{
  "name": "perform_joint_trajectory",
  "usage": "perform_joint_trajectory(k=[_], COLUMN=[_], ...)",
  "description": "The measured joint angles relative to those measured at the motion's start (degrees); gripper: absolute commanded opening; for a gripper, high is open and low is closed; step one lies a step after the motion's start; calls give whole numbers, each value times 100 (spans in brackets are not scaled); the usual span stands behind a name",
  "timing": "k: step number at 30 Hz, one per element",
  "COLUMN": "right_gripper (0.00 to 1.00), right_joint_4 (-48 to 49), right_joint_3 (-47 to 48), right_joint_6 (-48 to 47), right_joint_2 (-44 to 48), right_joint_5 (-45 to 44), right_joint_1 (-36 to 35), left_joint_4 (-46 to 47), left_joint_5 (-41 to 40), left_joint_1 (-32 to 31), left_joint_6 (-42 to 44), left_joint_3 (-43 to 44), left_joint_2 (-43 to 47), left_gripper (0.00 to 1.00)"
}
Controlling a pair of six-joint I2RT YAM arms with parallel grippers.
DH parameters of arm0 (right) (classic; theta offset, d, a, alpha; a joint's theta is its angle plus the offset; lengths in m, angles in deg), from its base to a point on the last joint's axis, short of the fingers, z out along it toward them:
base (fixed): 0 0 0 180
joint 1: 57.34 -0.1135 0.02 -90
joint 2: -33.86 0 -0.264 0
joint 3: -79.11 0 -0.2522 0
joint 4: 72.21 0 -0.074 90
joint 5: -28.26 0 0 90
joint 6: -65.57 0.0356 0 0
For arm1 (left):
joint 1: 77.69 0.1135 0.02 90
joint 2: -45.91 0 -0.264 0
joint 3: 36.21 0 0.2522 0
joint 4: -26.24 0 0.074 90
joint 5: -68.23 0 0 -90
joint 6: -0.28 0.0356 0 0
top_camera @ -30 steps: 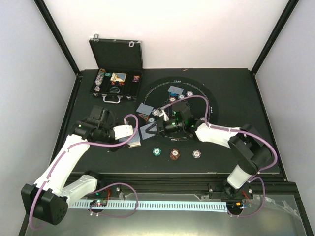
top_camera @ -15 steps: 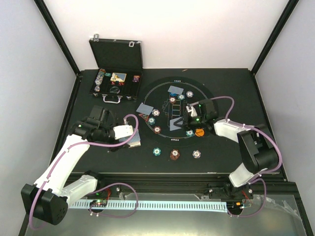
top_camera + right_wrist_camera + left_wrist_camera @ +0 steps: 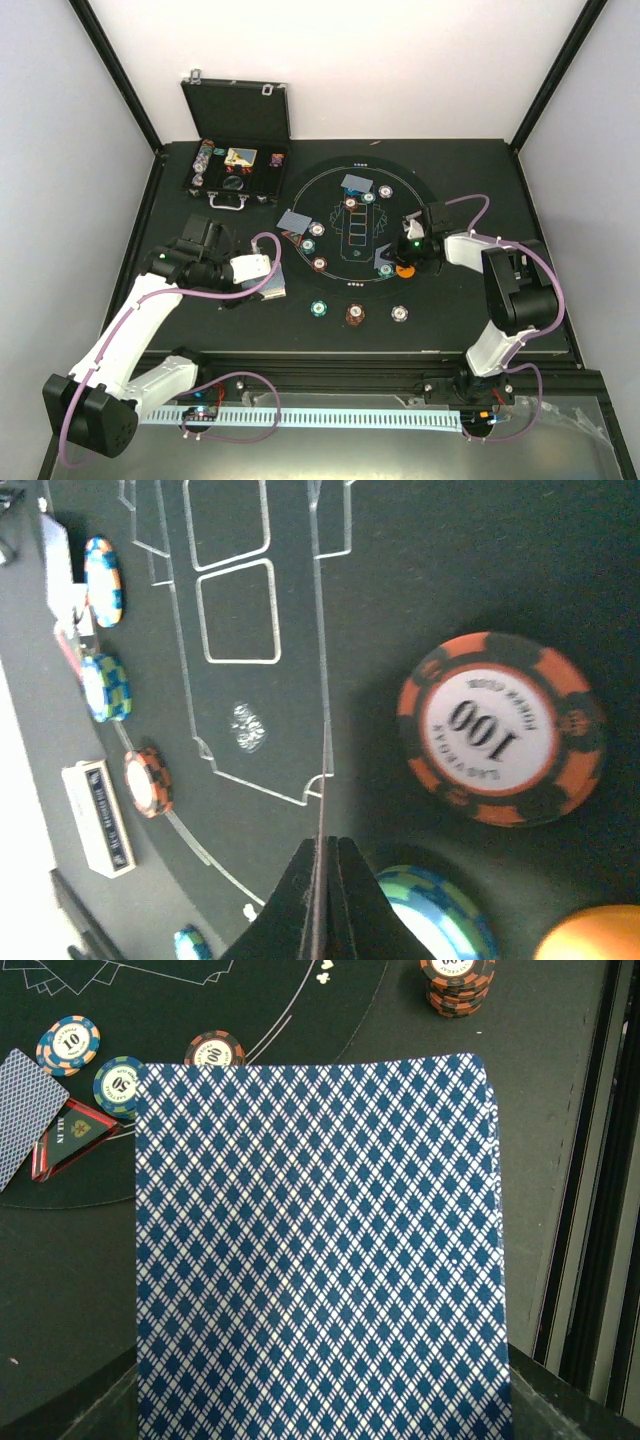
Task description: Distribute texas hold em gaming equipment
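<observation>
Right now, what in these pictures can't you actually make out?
- Left wrist view: the stack of blue-backed cards covers much of the frame, hiding how it is held and whatever lies beneath.
- Right wrist view: the right gripper pinches a thin card edge-on, so its face is unseen; the orange disc is cut off by the corner.
- Top view: what lies inside the black case is too small to tell.

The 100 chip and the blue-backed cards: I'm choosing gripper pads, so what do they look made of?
100 chip: probably moulded plastic or clay composite, going by the matte orange-and-dark rim and the smoother white printed inlay. Blue-backed cards: likely coated paper or plastic. They are thin and flat with a crisp diamond print, but nothing visible settles which.
</observation>
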Motion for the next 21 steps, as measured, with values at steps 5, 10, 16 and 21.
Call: perform_joint_trajectory(k=[5, 10, 16, 21], right_gripper=[21, 28, 29, 35], right_joint_4=[-286, -573, -914, -1292], right_joint_3=[20, -63, -208, -212], right_joint_6=[-162, -282, -319, -391], right_joint_2=[15, 297, 791, 1145], right_joint_5=[-428, -874, -1322, -1775], right_joint_1=[11, 24, 26, 28], left_joint_4=[0, 0, 0, 0], left_joint_5=[0, 0, 0, 0], left_joint_1=[0, 0, 0, 0], left_joint_6=[0, 2, 2, 2], left_joint_3=[0, 0, 0, 0], left_joint_2=[0, 26, 26, 26], left_gripper=[2, 2, 1, 2])
